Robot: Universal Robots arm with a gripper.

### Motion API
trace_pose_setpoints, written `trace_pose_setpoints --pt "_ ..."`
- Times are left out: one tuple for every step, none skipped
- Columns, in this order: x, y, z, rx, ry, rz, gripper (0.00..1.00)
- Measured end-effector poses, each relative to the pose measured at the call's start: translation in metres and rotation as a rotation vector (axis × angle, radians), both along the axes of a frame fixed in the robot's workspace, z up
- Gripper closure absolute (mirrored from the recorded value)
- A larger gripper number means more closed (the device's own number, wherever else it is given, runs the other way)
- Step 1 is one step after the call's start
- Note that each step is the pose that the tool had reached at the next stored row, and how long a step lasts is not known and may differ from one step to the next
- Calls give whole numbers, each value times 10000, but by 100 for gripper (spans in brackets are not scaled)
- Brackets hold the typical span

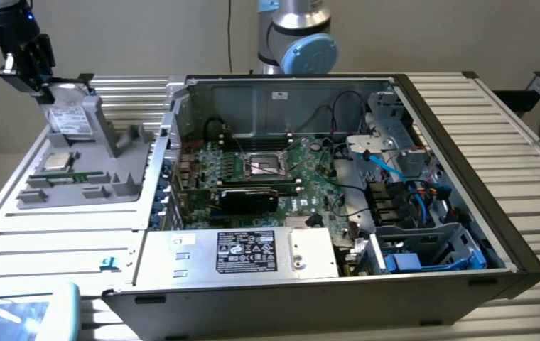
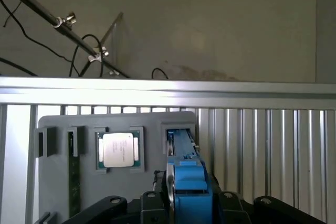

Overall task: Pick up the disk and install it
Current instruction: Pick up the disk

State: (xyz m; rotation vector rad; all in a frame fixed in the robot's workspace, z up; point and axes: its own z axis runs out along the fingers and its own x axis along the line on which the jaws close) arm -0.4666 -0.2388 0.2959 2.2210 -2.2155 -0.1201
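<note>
Gripping the disk (image 1: 68, 121) by its upper end, my gripper (image 1: 40, 82) was closed about halfway. In the wrist view the gripper (image 2: 190, 205) sat snug against the 2 flat sides of the blue carrier, with the disk (image 2: 186, 174) edge-on between them. Directly beneath my tool, the disk stood in its slot in the grey fixture (image 1: 109, 181), leaning against the fixture's upright block, its white label facing out. Its far end sat in the slot of the grey fixture (image 2: 152, 156).

Just beside the disk's slot, near my tool, 1 square silver CPU chip (image 2: 118, 149) lay flat in its own pocket. Beyond it, a little farther from the gripper, 1 green memory stick (image 2: 74, 177) lay in a narrow groove. From the exterior camera the chip (image 1: 59, 160) and stick (image 1: 66, 175) sat below my tool on the fixture's lower shelf.

Well apart from my gripper, the open computer case (image 1: 440, 106) lay on the slatted table (image 1: 23, 234), its motherboard (image 1: 261, 167) exposed.
</note>
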Motion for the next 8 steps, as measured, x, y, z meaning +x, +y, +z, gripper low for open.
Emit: trace_pose_setpoints --pt "0 0 3 1 -2 0 62" --pt "0 0 4 1 -4 0 62" --pt "0 0 6 1 -2 0 62" --pt "1 0 7 0 -2 0 62" --pt "0 0 7 0 -1 1 62" --pt "0 0 16 -1 6 0 62" --pt "0 0 39 -1 6 0 62" --pt "0 0 72 -1 1 0 62"
